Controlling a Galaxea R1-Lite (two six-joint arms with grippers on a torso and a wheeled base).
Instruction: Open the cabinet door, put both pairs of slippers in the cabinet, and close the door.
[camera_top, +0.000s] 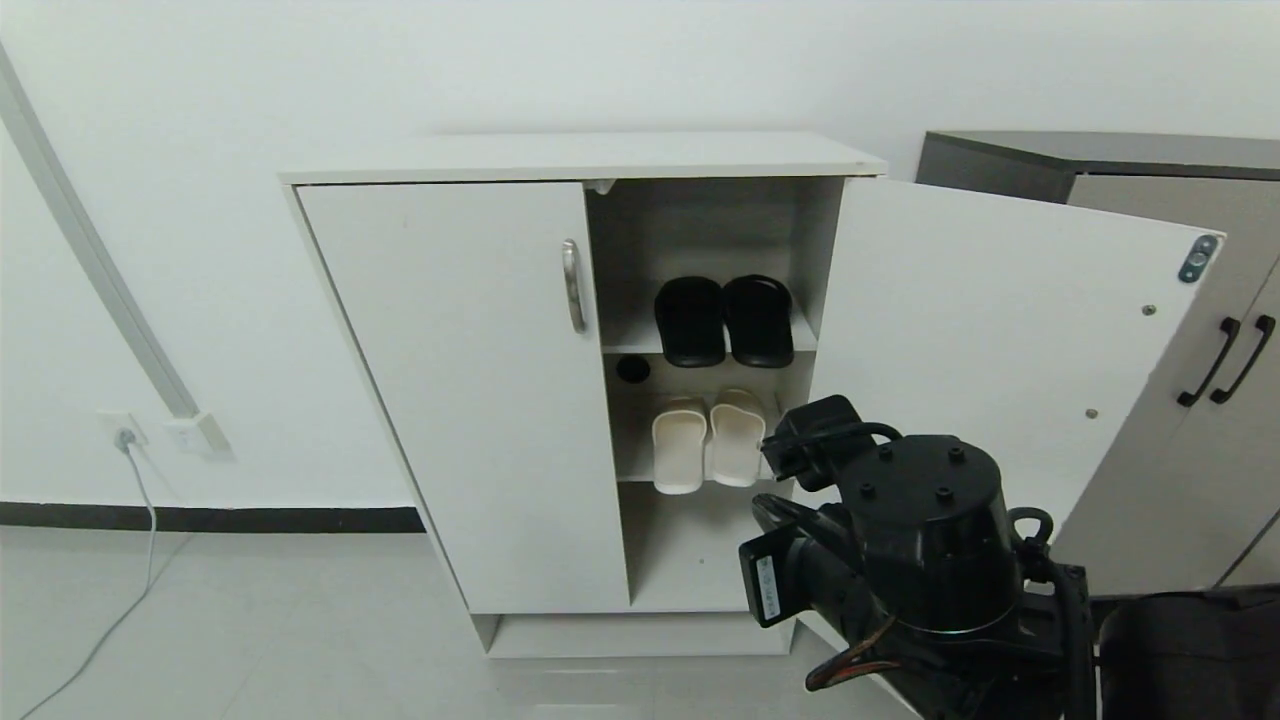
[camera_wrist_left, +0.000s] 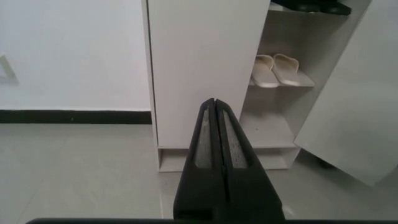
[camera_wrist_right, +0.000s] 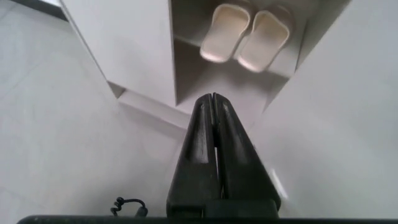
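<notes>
1. Cabinet door (camera_top: 1000, 330): right leaf of the white cabinet (camera_top: 580, 155), swung wide open, with its inner face toward the head view. Judged a stiff, flat panel, light on its hinges, with a smooth face that offers little grip.
2. Hold: no handle shows on this face, so it is presumably on the hidden outer side. The free edge, farthest from the hinge, looks the best place to hook or push. A small metal plate (camera_top: 1197, 258) sits at its top outer corner.
3. Black slippers (camera_top: 722, 320): a pair side by side on the upper shelf.
4. White slippers (camera_top: 706, 445): a pair side by side on the shelf below, with their near ends at the shelf front. Whether they overhang cannot be told. Both pairs are judged soft and light.
5. Left fingers (camera_wrist_left: 204, 140): pressed together, holding nothing, and held over the floor (camera_top: 250, 620) before the left door (camera_top: 450, 380), which is closed.
6. Right fingers (camera_wrist_right: 202, 137): pressed together and empty, low before the open compartment, just beside the open door's inner face.
7. Room: the floor in front is open. The door's free edge stands near the grey cupboard (camera_top: 1200, 300), so getting behind the panel looks tight. The right arm appears to stand in the door's swing and would need to clear it.
8. Stage: both pairs are shelved, so only closing the door seems to remain.
</notes>
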